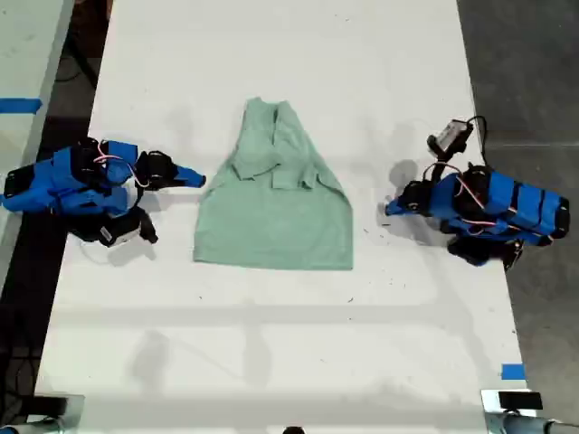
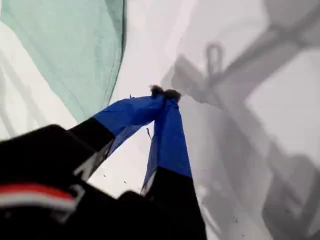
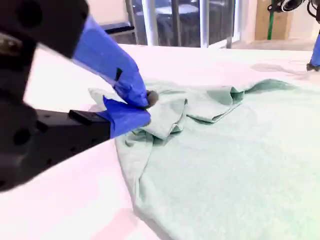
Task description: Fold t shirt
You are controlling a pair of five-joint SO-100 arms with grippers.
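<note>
The pale mint-green t shirt (image 1: 271,217) lies flat on the white table (image 1: 271,344), narrow collar end toward the exterior view's top, with both sleeves folded in over its chest. My second gripper (image 1: 197,180) is on the exterior view's left, shut and holding nothing, its tips just short of the shirt's edge. The second wrist view shows those tips (image 3: 146,107) in front of the folded sleeve of the shirt (image 3: 225,165). My first gripper (image 1: 391,209) is on the exterior view's right, shut and empty, a short gap from the shirt. Its tips (image 2: 165,92) meet over bare table beside the shirt (image 2: 75,50).
A blue tape mark (image 1: 512,371) sits near the table's corner at the exterior view's lower right. Another blue tape (image 1: 18,105) is on a neighbouring surface at the exterior view's left. Dark floor borders the table on both sides. The first arm (image 3: 315,50) shows far off beyond the shirt.
</note>
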